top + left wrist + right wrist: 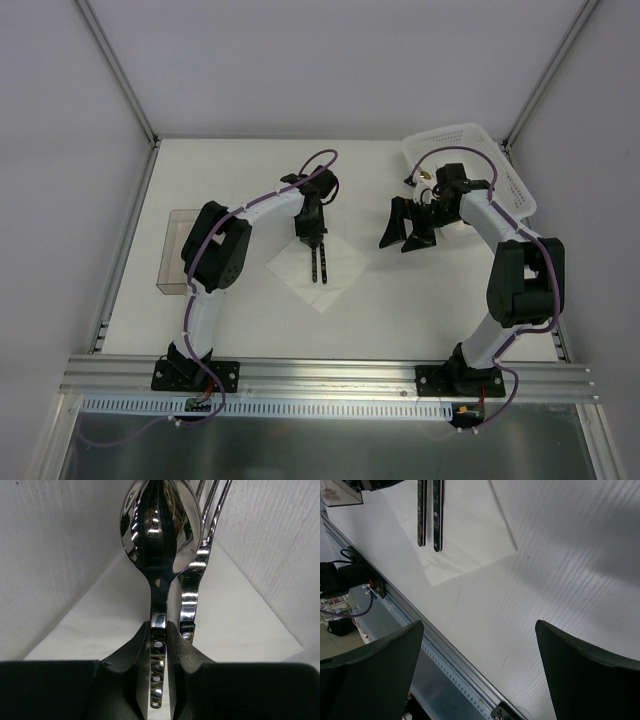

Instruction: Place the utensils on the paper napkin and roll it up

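Left wrist view: the left claw [159,632] is pinching the spoon [160,530] by its handle, lining it up beside the fork [192,580] on the napkin [100,617] for rolling.

I can read no text, label, brand or number in any of my three views. The spoon [159,535] shows me only reflections. The board [197,404] below the rail [330,372] and the clutter [335,600] at the left of the right wrist view are too small or blurred to read.
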